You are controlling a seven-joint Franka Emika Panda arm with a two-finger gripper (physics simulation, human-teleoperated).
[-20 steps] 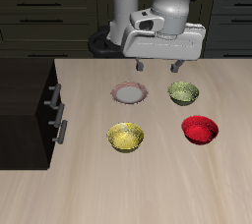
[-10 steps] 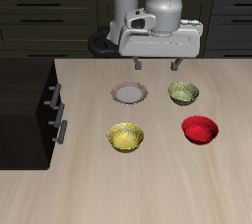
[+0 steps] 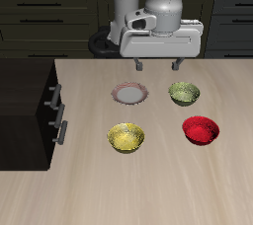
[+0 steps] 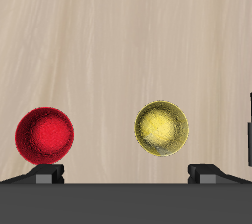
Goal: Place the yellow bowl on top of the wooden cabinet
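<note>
Yellow bowl on the table, claw spread wide and empty above.

Nearest the front edge, the yellow bowl (image 3: 126, 137) sits on the table (image 3: 148, 194) beside the red bowl (image 3: 201, 129), near the wooden cabinet (image 3: 25, 111). Farther back lie a white plate (image 3: 129, 94) and an olive-green bowl (image 3: 184, 93). The gripper (image 3: 158, 65) hangs above these, holding nothing.

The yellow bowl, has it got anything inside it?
No. The yellow bowl looks empty; the wrist view shows only its speckled inside. What lies beneath it on the table stays covered.
</note>
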